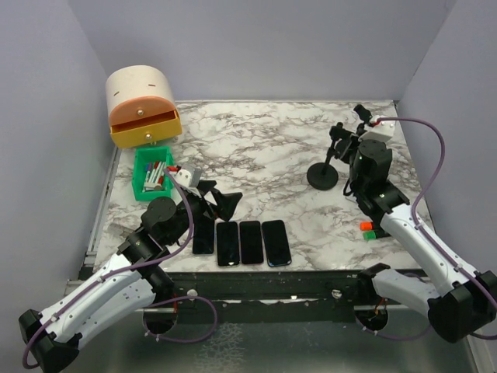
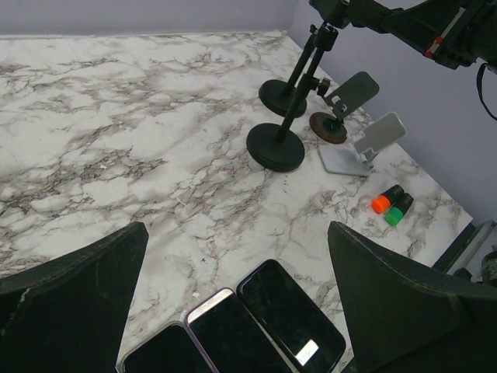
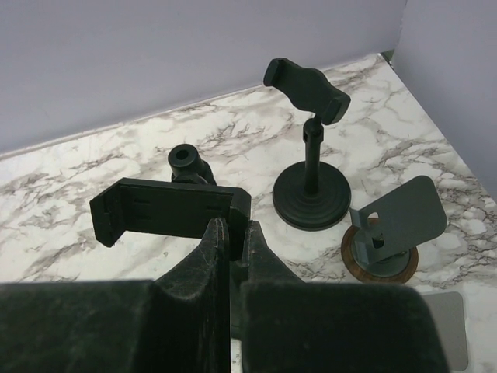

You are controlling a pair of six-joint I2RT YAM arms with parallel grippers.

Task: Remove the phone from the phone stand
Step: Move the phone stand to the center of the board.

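The right hand is pinching the top end of the stand, likely to keep it from tipping. The stand holds no phone now. Four phones lie flat in a row by the near edge of the tabletop. The left hand hangs spread wide high above the table.

Marble-patterned table, white with grey veining. Back left corner: rounded beige box with orange drawer fronts. Just in front of it: green bin holding pens. Near front edge: four dark phones, flat, side by side, screens up. Right side: two black pole stands on round bases, close together. Just beside them: small stand on a brown disc and grey folding stand. Nearer the front: orange-capped item and green-capped item, side by side.
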